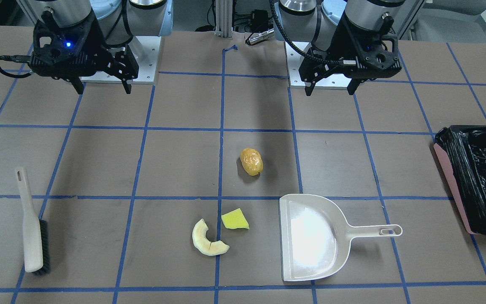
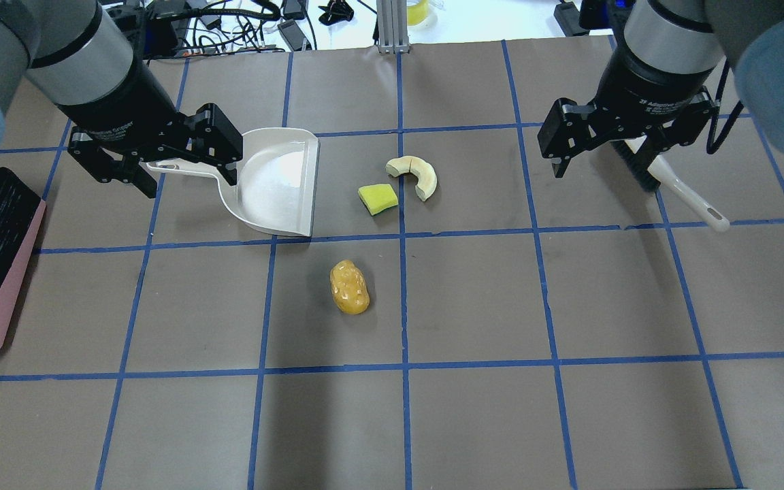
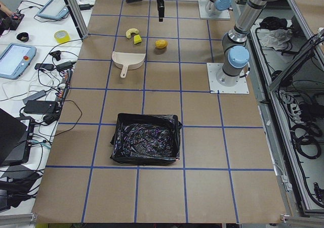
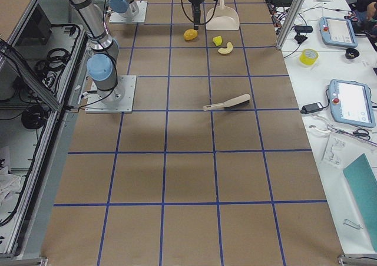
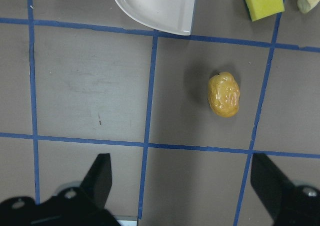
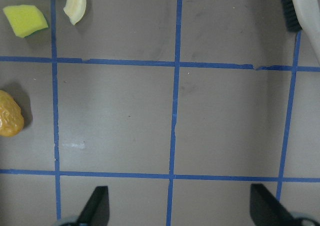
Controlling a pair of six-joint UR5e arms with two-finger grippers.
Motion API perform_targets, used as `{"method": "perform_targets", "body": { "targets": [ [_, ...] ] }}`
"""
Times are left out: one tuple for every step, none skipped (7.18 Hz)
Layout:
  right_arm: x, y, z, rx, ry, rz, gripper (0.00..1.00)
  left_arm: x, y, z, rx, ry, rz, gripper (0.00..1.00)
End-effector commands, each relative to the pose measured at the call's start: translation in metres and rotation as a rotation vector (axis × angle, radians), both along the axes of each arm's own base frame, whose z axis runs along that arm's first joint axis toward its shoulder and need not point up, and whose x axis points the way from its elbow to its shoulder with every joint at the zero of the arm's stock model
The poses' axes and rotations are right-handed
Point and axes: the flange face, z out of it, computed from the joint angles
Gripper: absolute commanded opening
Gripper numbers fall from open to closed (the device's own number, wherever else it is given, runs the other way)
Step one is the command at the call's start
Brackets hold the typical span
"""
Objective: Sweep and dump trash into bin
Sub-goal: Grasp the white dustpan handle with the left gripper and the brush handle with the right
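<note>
Trash (image 2: pixel 378 199) loose on table (image 2: pixel 501 306) — three scraps, none in dustpan (image 2: pixel 273 182) or bin (image 2: pixel 21 265).
Overhead view: lump (image 2: pixel 349 287) mid-table; wedge (image 2: pixel 378 199) at its 12 o'clock, rind (image 2: pixel 414 175) near wedge at 1 o'clock, not touching. Dustpan at lump's 10 o'clock, mouth toward wedge. Bin at 9 o'clock, brush (image 2: pixel 688 197) at 2 o'clock. Left gripper (image 2: pixel 184 180) and right gripper (image 2: pixel 603 170) hang high — fingers spread wide, both empty.

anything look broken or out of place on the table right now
Only the pale rind slice stands out: a crack runs across it near one end, the two parts touching. The brush, dustpan and bin look intact and nothing is tipped.
</note>
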Motion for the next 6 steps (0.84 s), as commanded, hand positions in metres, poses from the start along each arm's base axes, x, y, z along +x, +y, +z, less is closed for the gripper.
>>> {"method": "perform_targets", "body": {
  "targets": [
    [0.000, 0.000, -0.001, 0.003, 0.004, 0.000, 1.00, 0.001, 0.010, 0.015, -0.031, -0.008, -0.006, 1.00],
    [-0.001, 0.000, -0.001, 0.006, 0.007, 0.000, 1.00, 0.002, 0.011, 0.004, -0.006, -0.017, 0.006, 1.00],
    [-0.003, 0.000, -0.002, 0.015, 0.010, -0.005, 1.00, 0.002, 0.015, -0.017, 0.037, -0.020, 0.007, 1.00],
    [-0.005, 0.000, -0.003, 0.015, 0.013, -0.003, 1.00, 0.002, 0.016, -0.034, 0.073, -0.021, 0.017, 1.00],
    [-0.008, -0.003, -0.006, 0.018, 0.013, -0.015, 1.00, 0.013, 0.007, -0.044, 0.092, -0.041, 0.009, 1.00],
    [-0.036, -0.012, -0.004, 0.009, 0.007, -0.026, 1.00, 0.033, 0.002, -0.046, 0.093, -0.098, -0.046, 1.00]
  ]
}}
